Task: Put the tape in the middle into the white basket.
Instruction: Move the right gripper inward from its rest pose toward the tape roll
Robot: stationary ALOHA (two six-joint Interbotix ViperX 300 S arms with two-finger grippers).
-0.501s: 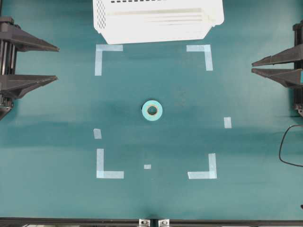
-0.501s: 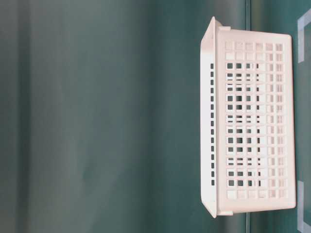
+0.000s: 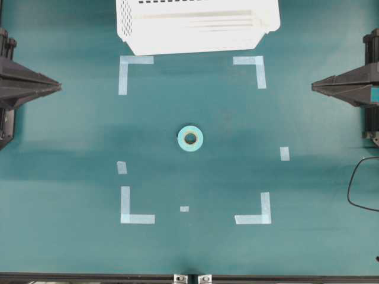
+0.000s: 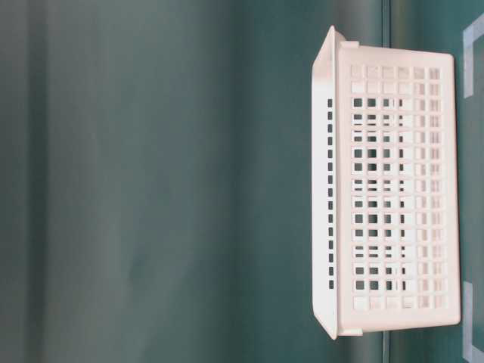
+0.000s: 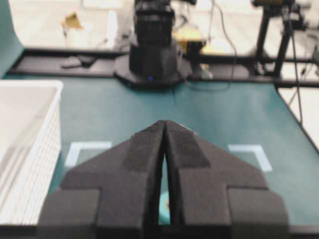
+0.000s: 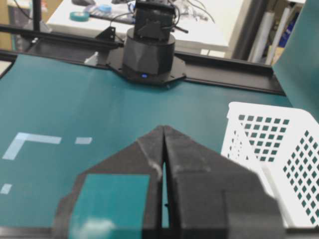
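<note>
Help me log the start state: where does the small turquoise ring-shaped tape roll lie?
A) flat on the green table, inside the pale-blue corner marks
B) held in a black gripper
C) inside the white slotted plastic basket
A: the turquoise tape roll lies flat on the green table, centred among the pale-blue corner marks, apart from the white basket.

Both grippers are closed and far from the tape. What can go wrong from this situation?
1. The tape lies flat on the table, so fingers may push it instead of gripping it.
2. The left gripper and right gripper are shut; one must open before descending, or it will hit the tape.
3. The basket has tall walls; a low carry could hit its rim.
</note>
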